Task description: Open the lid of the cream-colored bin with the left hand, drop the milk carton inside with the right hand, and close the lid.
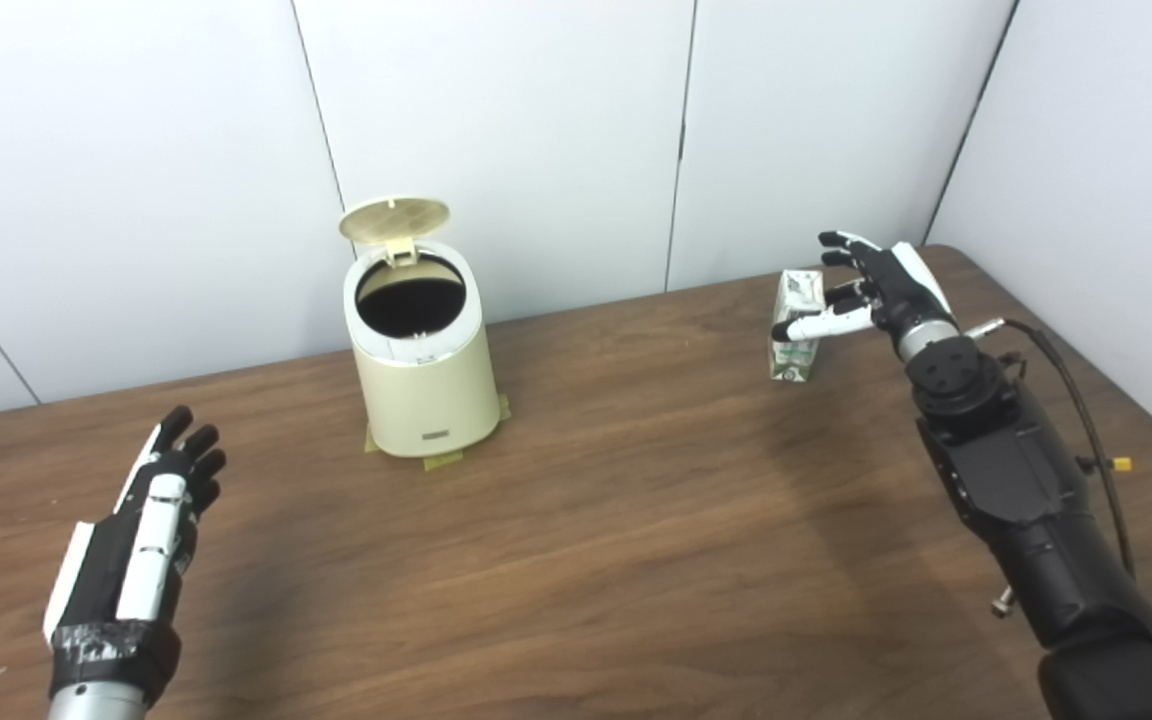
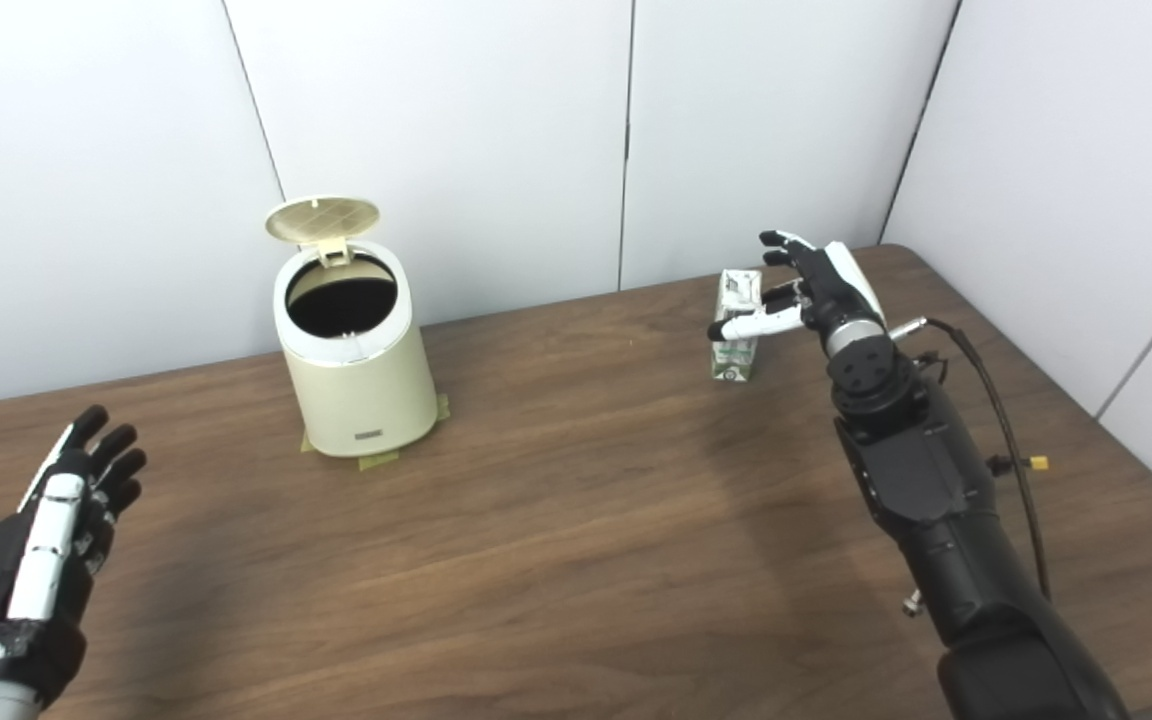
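Note:
The cream-colored bin (image 1: 428,385) stands on the wooden table toward the back left, its round lid (image 1: 395,219) tipped up and its dark inside exposed. A small white and green milk carton (image 1: 796,328) stands upright at the back right. My right hand (image 1: 866,288) is at the carton's right side with fingers spread around its upper part, thumb across the front; the fingers are not closed on it. My left hand (image 1: 158,520) hovers open near the front left, well away from the bin, fingers straight.
The brown table (image 1: 616,520) ends at a white panelled wall behind the bin. Strips of tape (image 1: 444,460) show under the bin's base. A black cable (image 1: 1086,420) loops beside my right forearm. The table's right edge runs close to the right arm.

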Available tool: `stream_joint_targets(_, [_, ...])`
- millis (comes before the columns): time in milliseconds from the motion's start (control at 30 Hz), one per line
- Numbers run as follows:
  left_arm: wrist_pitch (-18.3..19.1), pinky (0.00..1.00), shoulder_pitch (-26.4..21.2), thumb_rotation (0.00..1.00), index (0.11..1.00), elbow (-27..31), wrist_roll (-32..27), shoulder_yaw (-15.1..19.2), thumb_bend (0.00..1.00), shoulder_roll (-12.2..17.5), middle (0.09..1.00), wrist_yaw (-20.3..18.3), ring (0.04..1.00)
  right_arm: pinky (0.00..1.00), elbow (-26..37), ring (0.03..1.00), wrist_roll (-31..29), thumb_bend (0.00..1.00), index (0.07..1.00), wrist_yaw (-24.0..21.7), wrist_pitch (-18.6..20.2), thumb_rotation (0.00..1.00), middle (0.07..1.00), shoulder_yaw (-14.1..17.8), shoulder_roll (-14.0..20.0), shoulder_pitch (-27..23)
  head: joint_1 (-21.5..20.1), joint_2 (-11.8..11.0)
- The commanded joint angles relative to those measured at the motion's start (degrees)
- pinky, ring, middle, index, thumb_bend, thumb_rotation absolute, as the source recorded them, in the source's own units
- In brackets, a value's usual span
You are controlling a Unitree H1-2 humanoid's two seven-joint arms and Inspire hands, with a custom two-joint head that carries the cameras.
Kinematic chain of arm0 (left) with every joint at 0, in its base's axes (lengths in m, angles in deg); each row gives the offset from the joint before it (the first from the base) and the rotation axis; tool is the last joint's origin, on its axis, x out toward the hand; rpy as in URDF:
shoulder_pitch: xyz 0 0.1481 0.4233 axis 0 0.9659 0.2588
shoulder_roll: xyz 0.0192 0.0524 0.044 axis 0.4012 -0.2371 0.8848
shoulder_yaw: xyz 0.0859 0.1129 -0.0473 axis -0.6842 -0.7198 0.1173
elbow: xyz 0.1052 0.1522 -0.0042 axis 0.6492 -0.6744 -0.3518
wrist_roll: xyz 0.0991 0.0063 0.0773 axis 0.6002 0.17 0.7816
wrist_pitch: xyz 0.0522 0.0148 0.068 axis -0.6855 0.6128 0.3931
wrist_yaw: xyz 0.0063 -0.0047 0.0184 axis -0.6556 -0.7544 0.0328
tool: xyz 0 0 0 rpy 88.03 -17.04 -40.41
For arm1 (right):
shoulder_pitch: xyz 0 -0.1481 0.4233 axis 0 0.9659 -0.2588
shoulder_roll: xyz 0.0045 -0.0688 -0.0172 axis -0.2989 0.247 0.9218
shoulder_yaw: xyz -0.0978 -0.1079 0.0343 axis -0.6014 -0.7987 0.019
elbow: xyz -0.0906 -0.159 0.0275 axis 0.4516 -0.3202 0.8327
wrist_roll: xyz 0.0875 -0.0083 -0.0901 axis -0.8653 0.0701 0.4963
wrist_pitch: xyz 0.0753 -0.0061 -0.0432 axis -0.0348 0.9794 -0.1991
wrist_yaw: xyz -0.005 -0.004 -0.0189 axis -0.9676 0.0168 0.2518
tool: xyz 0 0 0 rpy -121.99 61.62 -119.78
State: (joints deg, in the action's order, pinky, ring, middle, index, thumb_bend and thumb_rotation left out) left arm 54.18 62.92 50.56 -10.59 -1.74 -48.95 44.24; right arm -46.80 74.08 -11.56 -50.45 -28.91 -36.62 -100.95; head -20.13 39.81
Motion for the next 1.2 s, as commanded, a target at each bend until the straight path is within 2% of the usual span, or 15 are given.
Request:
stream_joint_targets(0, [0.1, 0.97, -1.2, 0.82, 0.986, 2.2, -0.5, -0.2, 0.39, 0.3, 0.949, -0.2, 0.94, 0.5, 0.1, 0.683, 1.0, 0.92, 0.864, 1.5, -1.8, 0.03, 0.868, 0.2, 1.3, -3.7, -0.1, 0.1])
stream_joint_targets(33, [0.2, 0.97, -1.2, 0.82, 0.986, 2.3, -0.7, -0.2, 0.38, 0.3, 0.949, -0.1, 0.94, 0.52, -0.2, 0.7, 1.2, 0.92, 0.858, 2.0, -2.1, 0.02, 0.867, 0.1, 1.1, -3.9, -0.1, 0.1])
stream_joint_targets(100, [0.5, 0.97, -1.2, 0.81, 0.981, 2.4, -0.9, -0.1, 0.39, 0.2, 0.947, 0.1, 0.94, 0.64, -0.7, 0.772, 1.6, 0.92, 0.831, 2.8, -3.2, 0.0, 0.849, 0.0, 0.9, -4.0, 0.0, 0.1])
stream_joint_targets(167, [0.9, 0.97, -1.3, 0.81, 0.984, 2.6, -1.0, -0.1, 0.39, 0.3, 0.95, 0.1, 0.944, 0.7, -1.0, 0.799, 2.0, 0.92, 0.816, 3.5, -3.6, 0.0, 0.834, -0.2, 0.7, -4.0, 0.0, 0.2])
stream_joint_targets(333, [2.2, 0.97, -1.6, 0.81, 0.971, 3.1, -1.3, 0.2, 0.38, 0.5, 0.949, 0.5, 0.939, 0.7, -2.4, 0.791, 2.5, 0.93, 0.773, 4.0, -5.1, 0.0, 0.805, -0.8, 1.1, -3.8, 0.0, 0.2])
stream_joint_targets(400, [2.3, 0.97, -1.7, 0.82, 0.973, 3.2, -1.6, 0.3, 0.37, 0.6, 0.956, 0.7, 0.944, 0.67, -3.2, 0.77, 2.8, 0.93, 0.763, 4.0, -5.3, 0.0, 0.789, -1.2, 1.5, -3.9, 0.0, 0.3])
stream_joint_targets(533, [2.4, 0.99, -1.8, 0.82, 0.98, 3.1, -1.8, 0.2, 0.36, 1.0, 0.967, 0.7, 0.961, 0.71, -6.5, 0.755, 3.6, 0.96, 0.716, 4.0, -9.0, 0.03, 0.755, -2.2, 2.6, -3.9, -0.2, 0.3])
stream_joint_targets(667, [2.4, 1.0, -1.7, 0.79, 0.98, 2.9, -1.3, -0.4, 0.38, 1.4, 0.979, 0.4, 0.968, 0.66, -7.9, 0.708, 3.8, 0.97, 0.68, 3.7, -11.4, 0.04, 0.721, -2.7, 3.0, -3.7, -0.1, 0.3])
stream_joint_targets(867, [2.4, 1.0, -2.0, 0.79, 0.982, 3.2, -1.1, -0.5, 0.37, 1.4, 0.975, 0.9, 0.966, 0.58, -8.1, 0.613, 5.1, 0.96, 0.643, 3.3, -12.6, 0.02, 0.653, -4.2, 3.7, -3.4, 0.0, 0.5])
stream_joint_targets(933, [2.4, 1.0, -2.0, 0.8, 0.986, 3.3, -1.2, -0.4, 0.37, 1.4, 0.977, 1.1, 0.968, 0.54, -8.4, 0.572, 5.5, 0.93, 0.619, 3.6, -13.3, 0.01, 0.616, -4.6, 4.0, -3.3, 0.0, 0.6])
stream_joint_targets(967, [2.4, 1.0, -2.0, 0.8, 0.988, 3.4, -1.2, -0.4, 0.36, 1.4, 0.977, 1.2, 0.97, 0.48, -8.6, 0.53, 5.6, 0.73, 0.569, 3.7, -13.8, 0.01, 0.541, -4.6, 4.0, -3.3, 0.0, 0.6])
stream_joint_targets(1000, [2.4, 1.0, -1.9, 0.81, 0.989, 3.4, -1.0, -0.5, 0.36, 1.4, 0.977, 1.3, 0.97, 0.45, -8.7, 0.503, 6.0, 0.61, 0.538, 4.6, -14.8, 0.0, 0.494, -4.7, 4.0, -3.1, 0.0, 0.6])
stream_joint_targets(1067, [2.4, 1.0, -1.9, 0.82, 0.988, 3.4, -0.9, -0.6, 0.37, 1.3, 0.974, 1.3, 0.965, 0.37, -8.5, 0.416, 6.8, 0.54, 0.52, 6.2, -15.9, 0.0, 0.489, -4.5, 3.7, -3.0, 0.0, 0.6])
stream_joint_targets(1167, [2.3, 1.0, -1.9, 0.81, 0.99, 3.0, -1.0, -0.6, 0.38, 1.0, 0.974, 1.2, 0.967, 0.34, -7.7, 0.389, 7.6, 0.52, 0.507, 6.9, -15.3, 0.0, 0.489, -4.4, 3.3, -2.9, 0.0, 0.5])
